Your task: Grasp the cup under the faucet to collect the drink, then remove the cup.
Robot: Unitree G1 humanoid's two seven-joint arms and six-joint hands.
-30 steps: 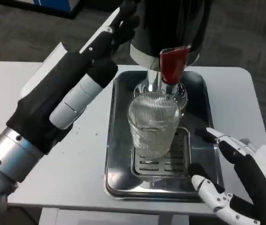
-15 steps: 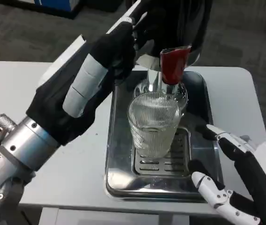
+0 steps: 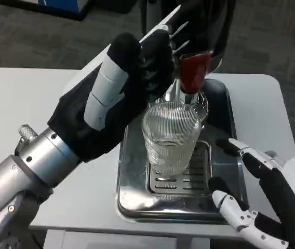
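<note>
The cup (image 3: 171, 136) stands upright under the tap (image 3: 191, 72) — right hand (image 3: 264, 199), open and empty, nearer; left hand (image 3: 132, 78) above, grip unclear.

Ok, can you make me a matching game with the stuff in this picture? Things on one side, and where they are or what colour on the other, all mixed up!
Things:
1. cup
2. faucet handle
3. left hand
4. right hand

Descriptions:
A. red
B. low at the tray's right edge, fingers apart, holding nothing
C. clear and ribbed, standing on the tray's grate
D. raised beside the faucet, up by the handle

Pairs: 1-C, 2-A, 3-D, 4-B
</note>
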